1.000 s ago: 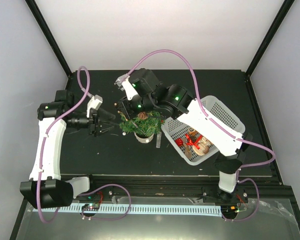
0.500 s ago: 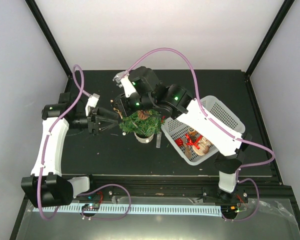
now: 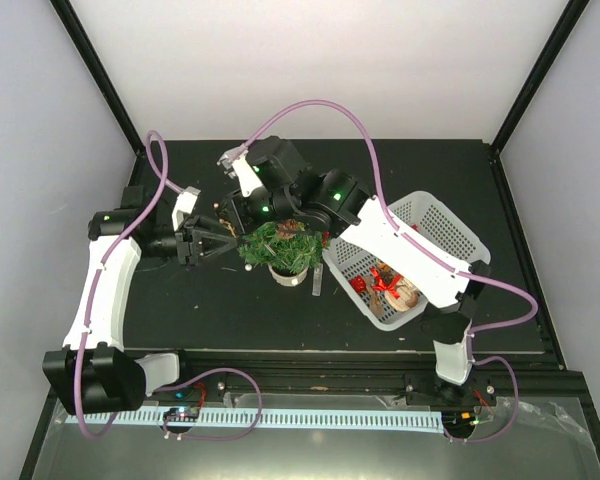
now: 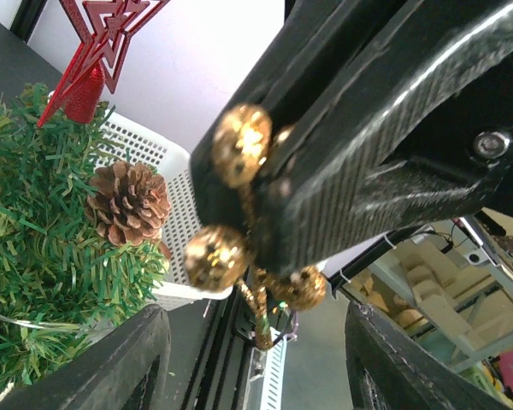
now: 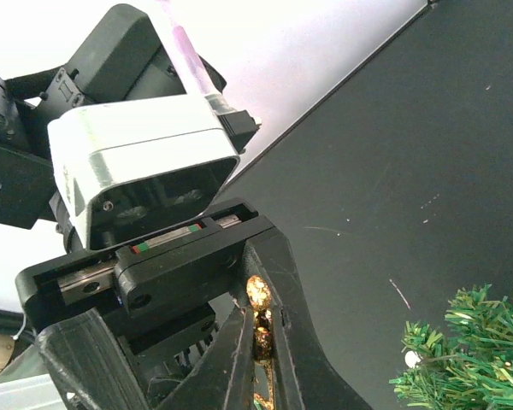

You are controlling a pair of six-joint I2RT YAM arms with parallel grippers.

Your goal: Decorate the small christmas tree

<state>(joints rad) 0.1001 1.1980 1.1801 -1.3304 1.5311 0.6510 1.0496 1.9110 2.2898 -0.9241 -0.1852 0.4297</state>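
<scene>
Upright near the middle of the tabletop (image 3: 180,300), just beside the basket (image 3: 450,235): small christmas tree (image 3: 283,247), bushy, green, with pine cone (image 4: 128,202), red star (image 4: 103,26), whitish base (image 3: 283,272). Right gripper (image 5: 261,320) clamped on gold bead sprig (image 4: 239,154); left gripper (image 4: 256,359) spread open.

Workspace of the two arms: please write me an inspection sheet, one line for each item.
Surface: black table, faint marks.
Job's things: small tree upright, carrying a pine cone and a red star; gold bead sprig not yet on it.
Clutter: white basket beside the tree, holding ornaments; small pale piece, cannot tell what.
Grippers: right gripper shut on the sprig; left gripper open, facing the sprig.
Cables: purple cables arch over the arms; no snag seen.
Surroundings: white walls, black frame posts.
</scene>
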